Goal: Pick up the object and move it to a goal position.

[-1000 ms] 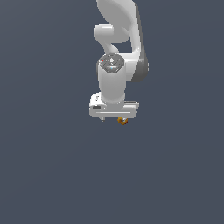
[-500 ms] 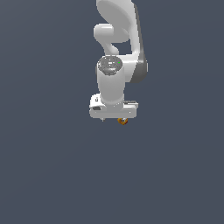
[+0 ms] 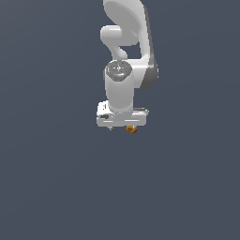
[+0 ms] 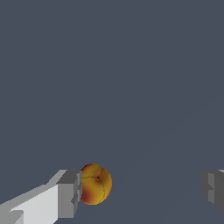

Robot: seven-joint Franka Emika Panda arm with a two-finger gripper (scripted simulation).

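Observation:
The object point(image 4: 95, 184) is a small roundish orange thing with red and yellow patches. In the wrist view it lies between my fingers, right against the pad of one finger point(image 4: 69, 194). The other finger point(image 4: 213, 188) stands far off from it. My gripper point(image 4: 141, 190) is open and grips nothing. In the exterior view the white hand hangs straight down, and the object point(image 3: 131, 130) peeks out just under the gripper point(image 3: 123, 126), toward the exterior view's right. The fingertips are mostly hidden by the hand there.
A plain dark grey-blue surface point(image 3: 61, 187) fills both views. The white arm point(image 3: 125, 28) rises from the hand to the top edge of the exterior view. No other objects or edges show.
The arm's upper links have shifted very slightly. The hand and the orange object stay in about the same place.

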